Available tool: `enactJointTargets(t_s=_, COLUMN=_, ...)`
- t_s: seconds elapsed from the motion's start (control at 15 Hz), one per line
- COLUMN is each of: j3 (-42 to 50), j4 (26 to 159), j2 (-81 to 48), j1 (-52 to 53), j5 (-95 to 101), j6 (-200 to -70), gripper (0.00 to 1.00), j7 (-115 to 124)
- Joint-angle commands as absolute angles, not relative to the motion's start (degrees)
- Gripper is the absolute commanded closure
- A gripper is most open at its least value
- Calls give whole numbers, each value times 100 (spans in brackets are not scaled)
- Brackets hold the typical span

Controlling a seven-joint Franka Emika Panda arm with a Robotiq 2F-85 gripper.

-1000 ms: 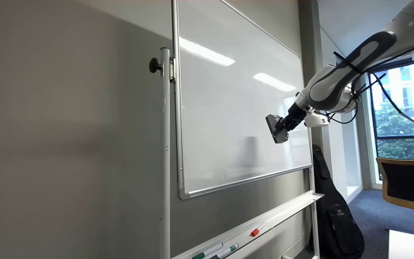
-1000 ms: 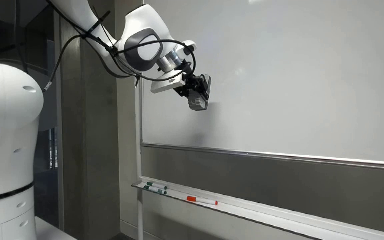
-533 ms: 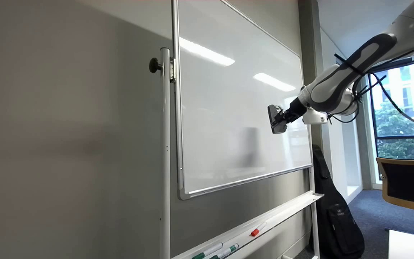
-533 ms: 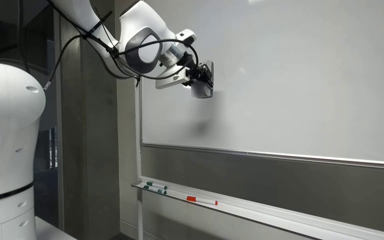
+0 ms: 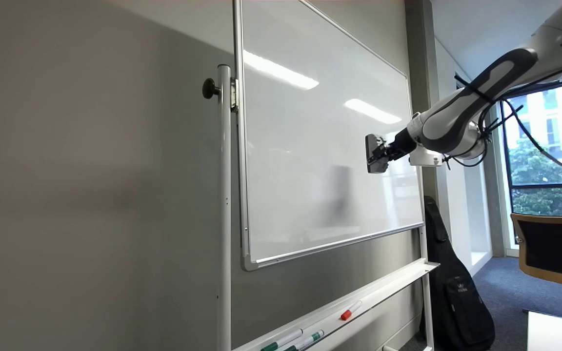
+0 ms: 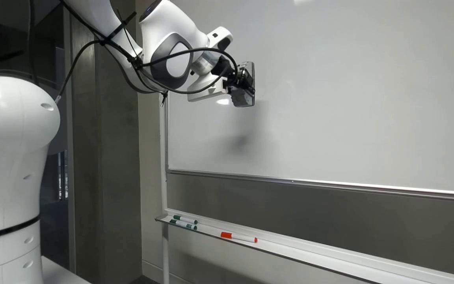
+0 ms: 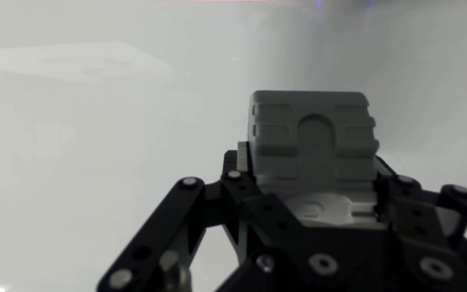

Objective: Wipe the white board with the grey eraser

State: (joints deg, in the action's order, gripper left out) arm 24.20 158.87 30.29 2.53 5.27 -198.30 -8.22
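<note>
Fingers (image 7: 242, 157) clamp the grey whiteboard eraser (image 7: 315, 158), close to upright, before the whiteboard (image 5: 310, 141).
Whether the two touch, I cannot tell; a good wipe likely wants the eraser's face flat to the whiteboard, light even pressure and overlapping strokes, without twisting in the grip.

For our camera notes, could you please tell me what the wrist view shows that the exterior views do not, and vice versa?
Only the wrist view shows the arched recess in the grey eraser. Only the exterior views show the red-capped marker, green-capped markers, tray and robot arm. All share the white board and the gripper, shut on that eraser.
</note>
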Motion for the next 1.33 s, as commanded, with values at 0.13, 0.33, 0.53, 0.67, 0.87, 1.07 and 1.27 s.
enactJointTargets(t_s=0.13, j3=2571, j4=15884, j2=3328, j1=349, j5=577, j6=-19827, gripper=62, j7=-822)
enactJointTargets(t_s=0.33, j3=2622, j4=15884, j2=3325, j1=403, j5=589, j6=-19826, gripper=62, j7=-808)
enactJointTargets(t_s=0.53, j3=2829, j4=15885, j2=3297, j1=676, j5=666, j6=-19821, gripper=62, j7=-772)
enactJointTargets(t_s=0.67, j3=2854, j4=15886, j2=3261, j1=738, j5=668, j6=-19818, gripper=62, j7=-773)
enactJointTargets(t_s=0.87, j3=2849, j4=15893, j2=3247, j1=755, j5=681, j6=-19797, gripper=62, j7=-787)
enactJointTargets(t_s=1.07, j3=2820, j4=15896, j2=3284, j1=680, j5=707, j6=-19710, gripper=62, j7=-817)
enactJointTargets(t_s=1.27, j3=2896, j4=15896, j2=3291, j1=735, j5=708, j6=-19727, gripper=62, j7=-794)
